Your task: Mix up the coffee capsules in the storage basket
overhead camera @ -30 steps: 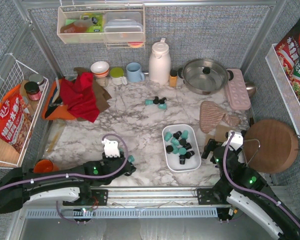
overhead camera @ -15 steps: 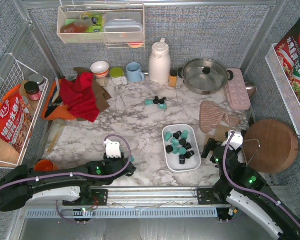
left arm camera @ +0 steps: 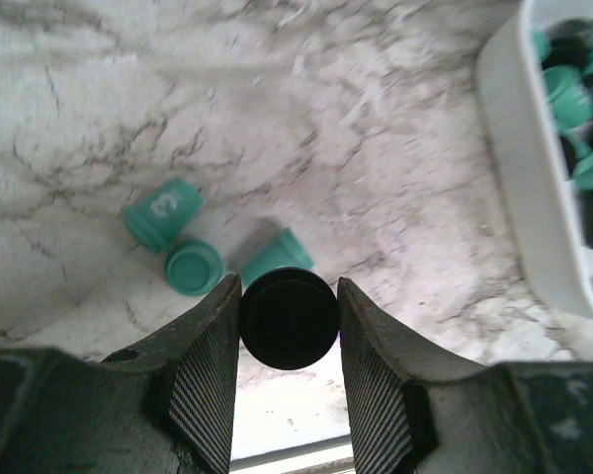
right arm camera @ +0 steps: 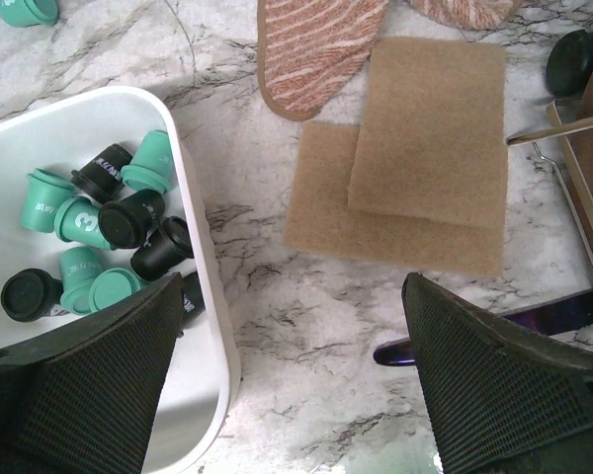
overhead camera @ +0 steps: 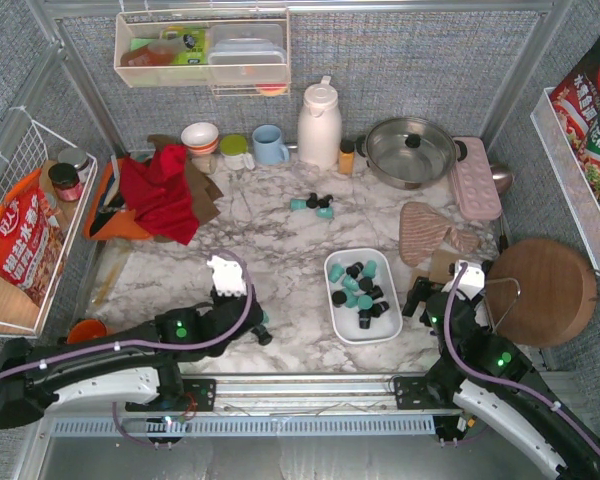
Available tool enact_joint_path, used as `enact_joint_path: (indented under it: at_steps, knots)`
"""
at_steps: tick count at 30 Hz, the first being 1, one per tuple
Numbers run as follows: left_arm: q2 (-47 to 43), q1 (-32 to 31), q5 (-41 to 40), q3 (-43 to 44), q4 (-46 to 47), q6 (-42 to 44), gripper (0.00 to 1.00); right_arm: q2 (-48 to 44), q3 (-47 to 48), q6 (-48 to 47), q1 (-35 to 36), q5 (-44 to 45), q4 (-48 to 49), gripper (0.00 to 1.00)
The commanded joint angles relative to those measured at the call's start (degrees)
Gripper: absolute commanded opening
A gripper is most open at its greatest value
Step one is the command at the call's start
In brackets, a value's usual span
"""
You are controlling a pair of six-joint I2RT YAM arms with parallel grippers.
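Note:
The white storage basket [overhead camera: 329, 290] stands right of centre and holds several teal and black coffee capsules [overhead camera: 360, 292]. My left gripper [overhead camera: 260, 332] is shut on a black capsule [left arm camera: 289, 318] and holds it well above the marble, left of the basket [left arm camera: 514, 178]. Three teal capsules [left arm camera: 194, 267] lie on the marble under and just beyond it. Several more capsules [overhead camera: 315, 206] lie loose farther back. My right gripper [overhead camera: 420, 300] is open and empty beside the basket's right rim [right arm camera: 203, 286], over bare marble [right arm camera: 306, 326].
Two tan pads [right arm camera: 425, 148] and a striped pot holder [overhead camera: 425, 230] lie right of the basket. A round wooden board [overhead camera: 540, 290] is at the far right. A red cloth [overhead camera: 160, 195], cups, a white jug [overhead camera: 318, 125] and a pot [overhead camera: 410, 150] stand at the back.
My left wrist has shifted up and away from the near edge, with the black capsule showing at its fingertips. The right arm and the basket have not moved.

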Motion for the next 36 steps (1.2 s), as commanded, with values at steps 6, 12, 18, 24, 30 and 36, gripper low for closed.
enact_joint_path:
  at_steps: [6,12,18,24,30,36]
  knots:
    - [2.19,0.04,3.17,5.34,26.86,22.35,0.47,0.64,-0.89,-0.46,0.08,-0.22,2.32,0.96]
    - [17.95,0.02,11.46,13.98,36.02,29.63,0.49,0.32,-0.78,-0.86,0.07,-0.18,2.41,0.97]
    - [31.93,0.06,20.47,21.09,36.52,26.3,0.51,0.31,-0.87,-0.84,0.09,-0.22,2.59,0.97]
    - [38.04,-0.02,26.82,21.97,38.4,23.31,0.56,0.44,-0.97,-0.94,0.04,-0.5,2.75,0.96]
    - [37.57,-0.05,23.28,21.26,35.68,22.46,0.68,2.6,-1.08,-2.96,0.12,-4.75,4.65,0.96]
    - [25.34,-0.02,9.47,14.69,32.43,23.41,0.77,4.98,0.6,-8.06,0.17,-12.75,5.75,0.91]
